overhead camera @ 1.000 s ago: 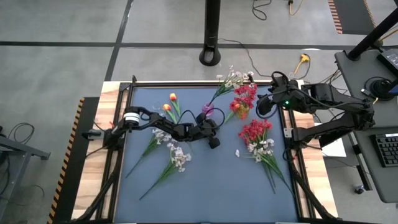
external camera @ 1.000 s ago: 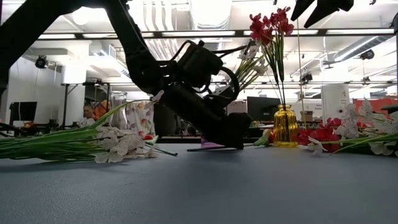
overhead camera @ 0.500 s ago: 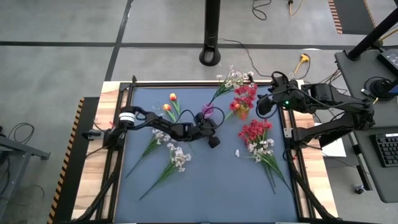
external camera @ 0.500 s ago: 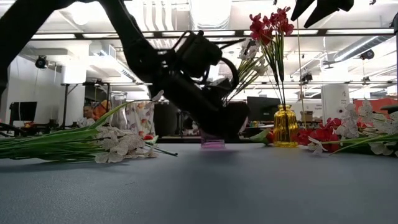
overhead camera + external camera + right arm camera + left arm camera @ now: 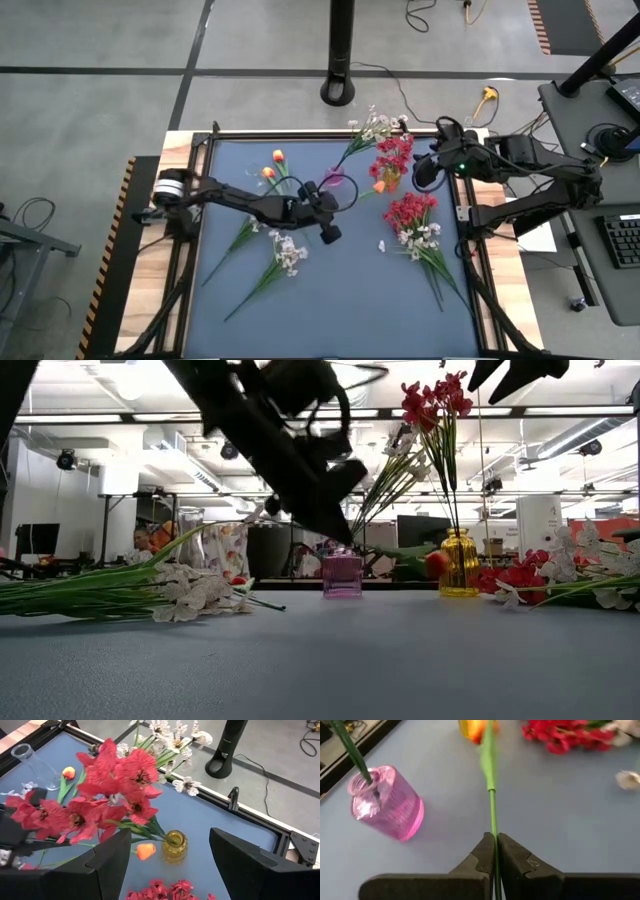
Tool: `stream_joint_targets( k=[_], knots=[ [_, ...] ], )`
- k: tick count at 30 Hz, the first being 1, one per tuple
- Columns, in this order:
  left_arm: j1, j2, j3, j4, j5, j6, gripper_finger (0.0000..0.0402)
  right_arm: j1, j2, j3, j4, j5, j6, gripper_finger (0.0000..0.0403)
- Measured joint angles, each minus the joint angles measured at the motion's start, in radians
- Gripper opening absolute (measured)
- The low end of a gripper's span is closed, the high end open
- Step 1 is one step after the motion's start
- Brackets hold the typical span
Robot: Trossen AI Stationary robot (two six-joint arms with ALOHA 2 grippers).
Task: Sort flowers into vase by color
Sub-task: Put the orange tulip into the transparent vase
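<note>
**One tulip pinched, vase off to the left**

Nearest to the low camera, loose white-blossom sprays (image 5: 288,252) lie flat on the blue table mat (image 5: 340,300), unsorted. Above mid-table the left gripper (image 5: 496,851) is clamped on the thin green stem of an orange tulip-like bud (image 5: 476,728), low on the stem, I'd guess so the end can drop into the clear glass vase over by the other tulips. Farther back, the right gripper (image 5: 167,851) hovers wide open and empty over the amber glass vase (image 5: 174,845) with red blossoms (image 5: 117,780).
</note>
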Motion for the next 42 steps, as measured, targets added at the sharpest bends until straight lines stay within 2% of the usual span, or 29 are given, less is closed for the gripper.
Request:
stream_joint_targets(
  k=[10,17,20,24,28,31,36,42],
  knots=[
    [-0.169,-0.206,-0.025,-0.351,-0.025,-0.13,0.0,0.034,-0.002,0.0,0.011,-0.009,0.008,0.026],
    [-0.317,-0.396,-0.133,-0.316,-0.035,-0.156,0.0,0.074,-0.007,0.025,0.032,-0.006,0.006,0.026],
    [-0.364,-0.486,-0.226,-0.144,-0.048,-0.089,0.0,0.087,-0.006,0.059,0.03,0.019,0.005,0.026],
    [-0.395,-0.583,-0.409,0.209,-0.022,0.037,0.0,0.095,-0.006,0.106,0.029,0.022,-0.005,0.026],
    [-0.397,-0.636,-0.572,0.565,0.006,0.117,0.0,0.123,-0.007,0.147,0.028,0.022,0.001,0.026],
    [-0.397,-0.644,-0.657,0.769,0.015,0.194,0.0,0.16,-0.005,0.164,0.042,0.022,-0.009,0.026],
    [-0.389,-0.612,-0.728,1.08,0.097,0.341,0.0,0.247,-0.004,0.165,0.175,0.021,-0.092,0.026],
    [-0.344,-0.599,-0.733,1.264,0.186,0.482,0.0,0.4,0.031,0.165,0.392,0.022,-0.269,0.026]
  ],
)
